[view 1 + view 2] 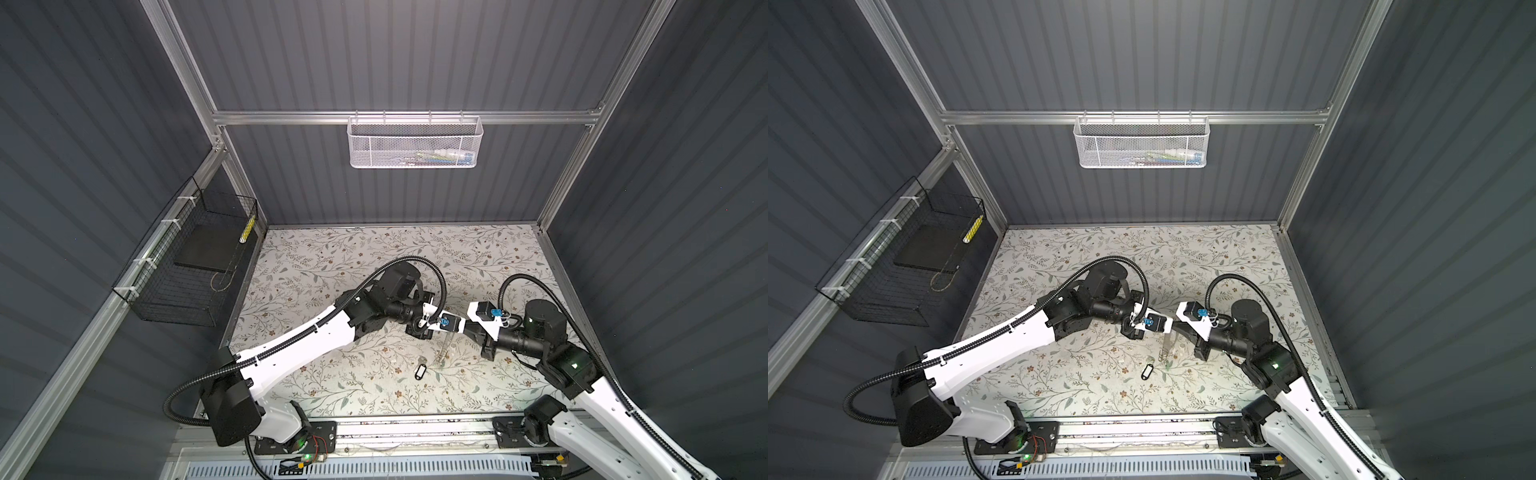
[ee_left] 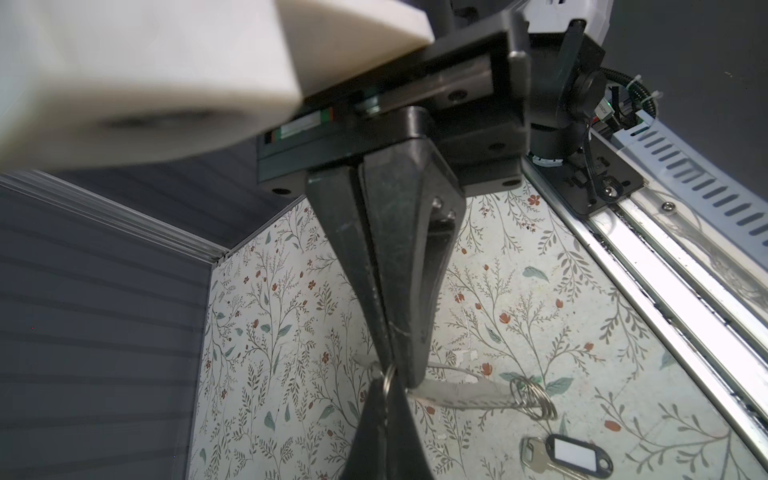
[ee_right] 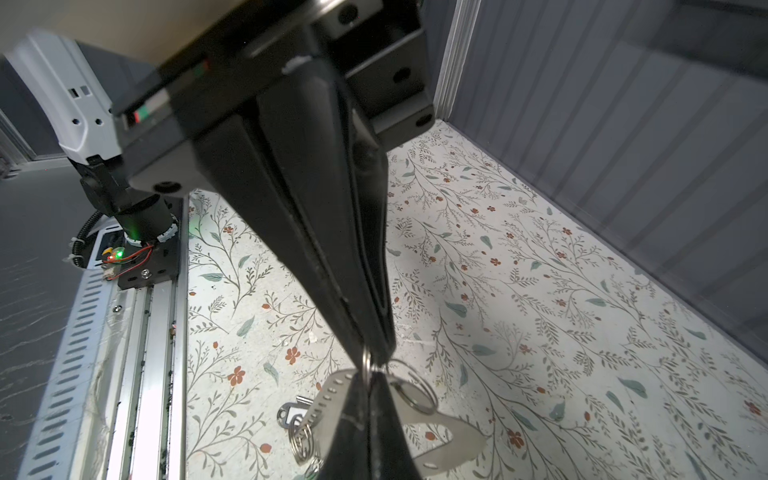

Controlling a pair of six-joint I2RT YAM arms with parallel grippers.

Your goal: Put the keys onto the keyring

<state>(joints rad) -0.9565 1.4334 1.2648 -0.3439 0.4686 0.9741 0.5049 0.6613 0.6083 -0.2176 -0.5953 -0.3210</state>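
Nearest, we see the black-tag key [image 1: 420, 370] flat on the table [image 1: 332, 257], centre. Just beyond, above the table, hangs the keyring [image 2: 461, 392] — right gripper [image 3: 368, 382] clamped on it, left gripper [image 2: 380, 388] pinched on one ring [image 2: 389, 376] — tips meeting.

The floral-patterned table [image 1: 332, 257] carries one key with a black tag [image 1: 420, 370], lying toward the near edge, about mid-width.
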